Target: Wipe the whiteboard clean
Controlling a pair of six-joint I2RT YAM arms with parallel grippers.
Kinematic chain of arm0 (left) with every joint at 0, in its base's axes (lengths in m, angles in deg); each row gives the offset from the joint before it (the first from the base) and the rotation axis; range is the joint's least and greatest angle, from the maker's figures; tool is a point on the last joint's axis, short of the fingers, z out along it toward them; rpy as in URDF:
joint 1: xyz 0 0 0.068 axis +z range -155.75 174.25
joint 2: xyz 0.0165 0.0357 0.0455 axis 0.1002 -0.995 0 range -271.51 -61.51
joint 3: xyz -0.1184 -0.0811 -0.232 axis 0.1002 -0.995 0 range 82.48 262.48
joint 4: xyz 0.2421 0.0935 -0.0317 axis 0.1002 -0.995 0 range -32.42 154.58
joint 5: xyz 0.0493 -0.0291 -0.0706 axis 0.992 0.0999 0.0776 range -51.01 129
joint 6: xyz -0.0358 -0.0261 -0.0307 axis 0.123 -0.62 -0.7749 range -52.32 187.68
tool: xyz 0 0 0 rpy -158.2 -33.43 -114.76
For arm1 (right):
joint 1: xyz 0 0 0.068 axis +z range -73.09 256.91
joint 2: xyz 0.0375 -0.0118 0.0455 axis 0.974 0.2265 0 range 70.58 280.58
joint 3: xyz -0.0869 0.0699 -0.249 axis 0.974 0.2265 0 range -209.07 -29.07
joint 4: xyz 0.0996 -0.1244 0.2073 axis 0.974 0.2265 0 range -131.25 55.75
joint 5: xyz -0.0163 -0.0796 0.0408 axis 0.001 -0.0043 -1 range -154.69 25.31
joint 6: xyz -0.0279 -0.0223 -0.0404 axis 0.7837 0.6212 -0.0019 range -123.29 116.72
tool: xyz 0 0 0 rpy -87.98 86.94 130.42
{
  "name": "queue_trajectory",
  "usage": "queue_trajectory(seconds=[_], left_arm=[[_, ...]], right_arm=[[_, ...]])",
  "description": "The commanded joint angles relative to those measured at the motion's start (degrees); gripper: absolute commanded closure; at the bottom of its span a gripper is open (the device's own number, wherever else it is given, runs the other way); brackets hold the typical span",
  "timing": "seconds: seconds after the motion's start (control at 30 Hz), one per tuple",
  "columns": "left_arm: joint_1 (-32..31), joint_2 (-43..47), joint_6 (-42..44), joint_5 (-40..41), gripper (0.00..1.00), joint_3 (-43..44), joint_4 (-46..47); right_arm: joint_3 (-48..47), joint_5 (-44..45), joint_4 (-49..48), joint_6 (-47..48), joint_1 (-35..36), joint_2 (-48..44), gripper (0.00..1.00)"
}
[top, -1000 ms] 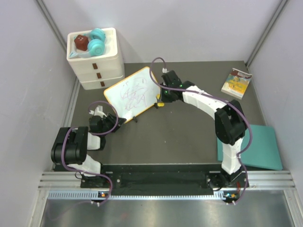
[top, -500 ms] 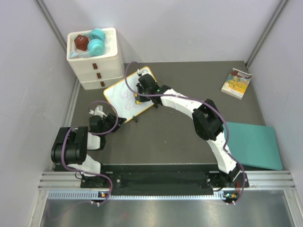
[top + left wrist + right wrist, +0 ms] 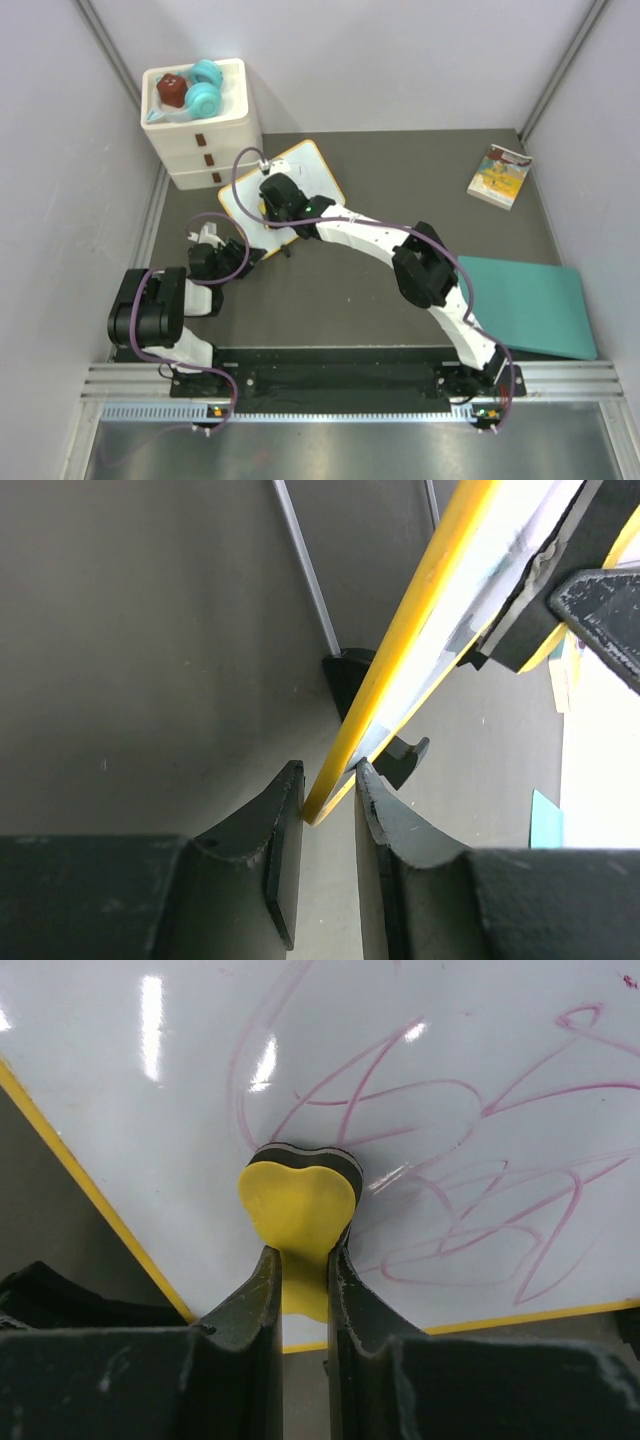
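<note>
Whiteboard [image 3: 312,172] long axis near-left to far-right; left fingers [image 3: 285,850] tight on its frame, right fingers [image 3: 255,1310] tight on eraser [image 3: 298,1205].

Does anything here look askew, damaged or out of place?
Nothing looks spilled or damaged. The whiteboard sits askew on the table, one corner pinched by the left gripper; the right gripper presses a yellow eraser on it.
</note>
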Motion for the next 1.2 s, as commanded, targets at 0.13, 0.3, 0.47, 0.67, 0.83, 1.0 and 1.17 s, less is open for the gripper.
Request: queue_trajectory(seconds=[0.13,0.3,0.47,0.67,0.83,1.0,1.17], left_arm=[[0.4,-1.7,1.0,6.2,0.76,0.9,-6.1],[0.4,-1.6,1.1,6.1,0.76,0.9,-6.2],[0.4,-1.8,1.3,5.9,0.77,1.0,-6.2],[0.3,-2.2,1.6,5.2,0.77,1.4,-6.2],[0.2,-2.5,1.7,5.0,0.77,1.7,-6.3],[-0.1,-2.4,1.9,5.2,0.78,1.8,-6.5],[-0.3,-2.5,2.0,5.1,0.78,1.8,-6.6]], right_arm=[[5.9,6.8,-3.0,-1.2,-0.1,-1.9,1.00],[9.9,6.1,-3.3,-4.9,-3.0,-3.1,1.00],[13.1,5.7,-2.6,-7.4,-7.9,-4.1,1.00],[15.7,3.6,-3.3,-8.8,-12.3,-4.8,1.00],[18.5,-0.3,-7.8,-7.5,-12.1,-5.9,1.00],[19.7,-0.7,-10.8,-6.0,-8.4,-6.3,1.00],[19.6,-0.9,-12.1,-6.0,-3.2,-5.3,1.00]])
